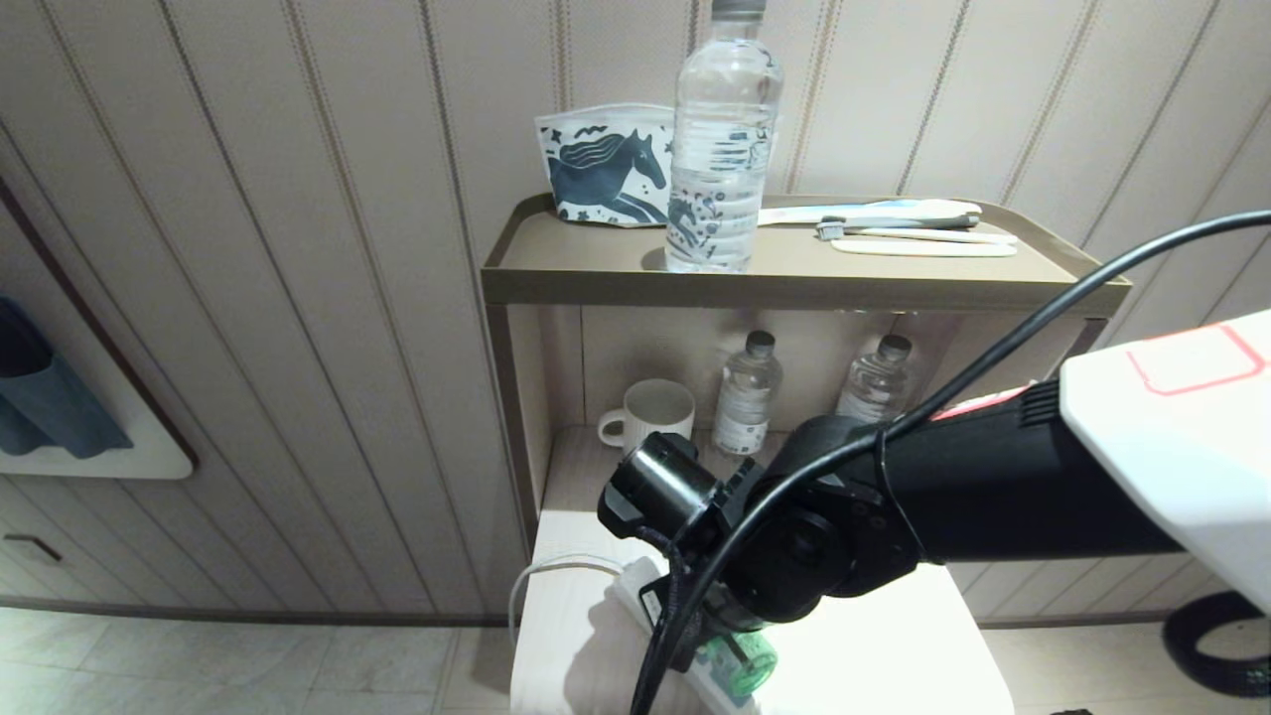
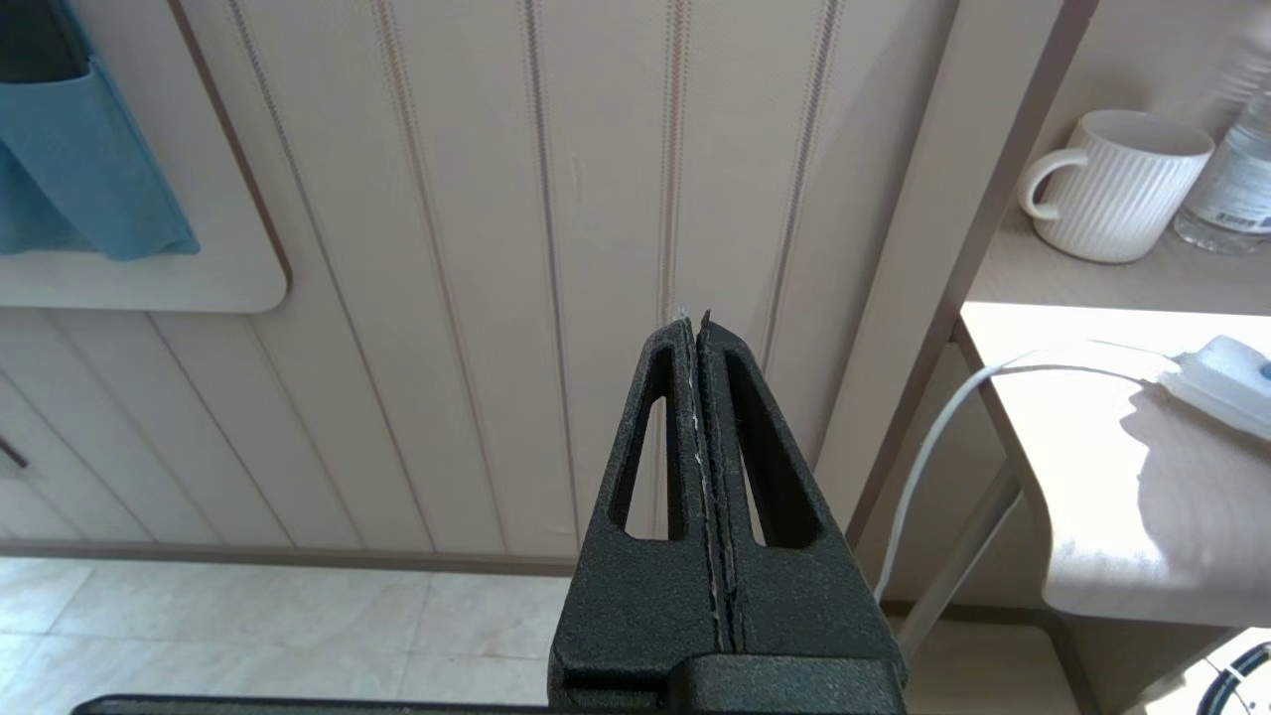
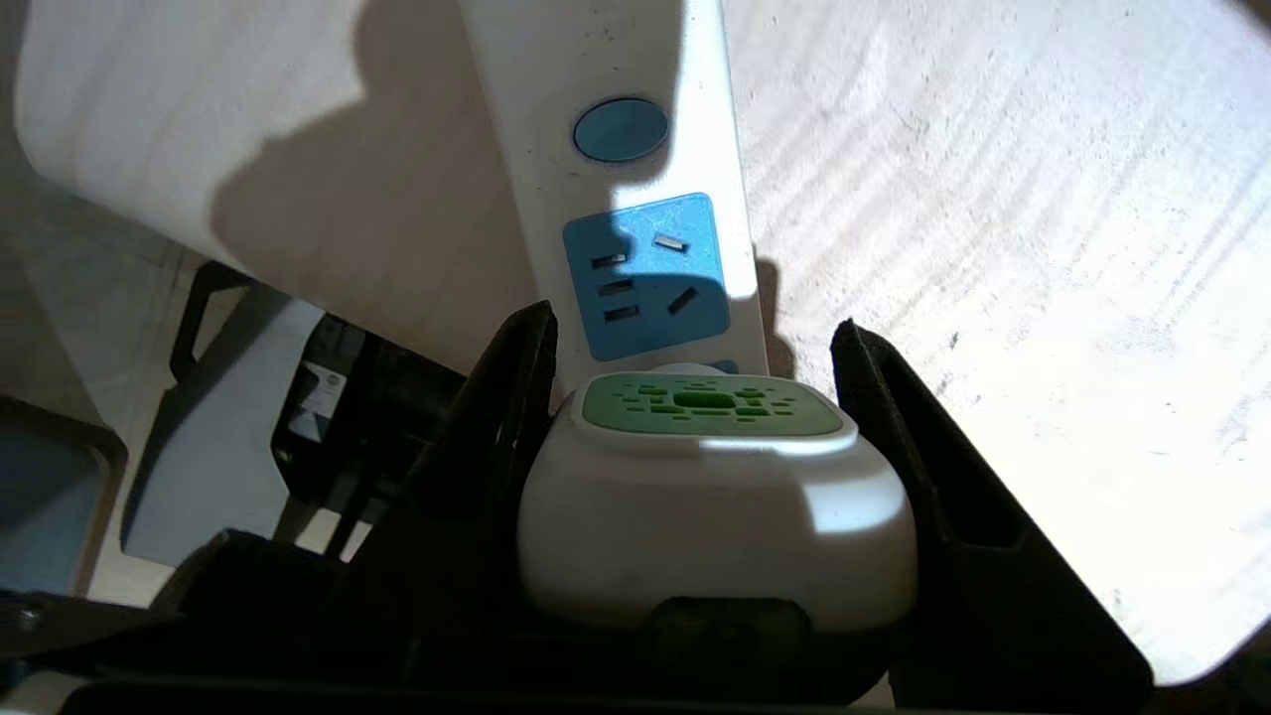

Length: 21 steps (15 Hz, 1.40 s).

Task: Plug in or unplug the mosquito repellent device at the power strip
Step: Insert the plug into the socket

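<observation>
My right gripper point(image 3: 692, 326) is shut on the mosquito repellent device point(image 3: 715, 497), a white unit with a green vented top, one black finger against each side. The device sits over the white power strip point(image 3: 596, 50), just short of a free light-blue socket panel point(image 3: 645, 273) and the blue oval switch point(image 3: 621, 129). Its prongs are hidden. In the head view my right arm point(image 1: 894, 506) covers the gripper; only the green bottle point(image 1: 740, 663) of the device and the end of the power strip point(image 1: 635, 586) show. My left gripper point(image 2: 693, 323) is shut and empty, parked left of the table.
The strip lies on a small white table point(image 1: 894, 636), its cord point(image 2: 933, 447) hanging off the left edge. Behind are a mug point(image 1: 650, 412) and two small water bottles point(image 1: 747, 392). The shelf above holds a tall bottle point(image 1: 720, 149), a pouch point(image 1: 606, 164) and toothbrushes point(image 1: 914, 228).
</observation>
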### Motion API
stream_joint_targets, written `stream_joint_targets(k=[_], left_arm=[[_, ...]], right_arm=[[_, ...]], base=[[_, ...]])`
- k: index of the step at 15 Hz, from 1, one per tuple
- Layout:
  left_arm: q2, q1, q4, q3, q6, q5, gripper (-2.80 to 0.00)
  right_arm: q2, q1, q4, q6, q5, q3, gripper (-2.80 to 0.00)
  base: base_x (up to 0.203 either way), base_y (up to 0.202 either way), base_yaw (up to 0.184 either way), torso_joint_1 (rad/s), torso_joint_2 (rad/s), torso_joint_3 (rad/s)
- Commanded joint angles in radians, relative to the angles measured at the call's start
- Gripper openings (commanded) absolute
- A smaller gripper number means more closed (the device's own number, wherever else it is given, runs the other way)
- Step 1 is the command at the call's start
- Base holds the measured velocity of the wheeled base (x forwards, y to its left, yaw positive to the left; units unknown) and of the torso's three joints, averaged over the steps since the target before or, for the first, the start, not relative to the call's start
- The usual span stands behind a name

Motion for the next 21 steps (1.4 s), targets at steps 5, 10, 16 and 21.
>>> stream_joint_targets(k=[5,10,16,21], left_arm=[[0.0,0.0,-0.001,0.0,-0.001,-0.001,-2.8],[0.0,0.001,-0.001,0.0,-0.001,-0.001,-2.8],[0.0,0.001,-0.001,0.0,-0.002,-0.001,-2.8],[0.0,0.001,-0.001,0.0,-0.002,0.0,-2.8]], right_arm=[[0.068,0.008,-0.112,0.042,-0.028,-0.007,-2.8],[0.086,0.007,-0.118,0.049,-0.066,0.001,-2.8],[0.077,0.006,-0.154,0.05,-0.081,0.008,-2.8],[0.079,0.004,-0.182,0.119,-0.099,0.038,-2.8]], base=[[0.0,0.0,0.0,0.0,0.0,0.0],[0.0,0.0,0.0,0.0,0.0,0.0],[0.0,0.0,0.0,0.0,0.0,0.0],[0.0,0.0,0.0,0.0,0.0,0.0]])
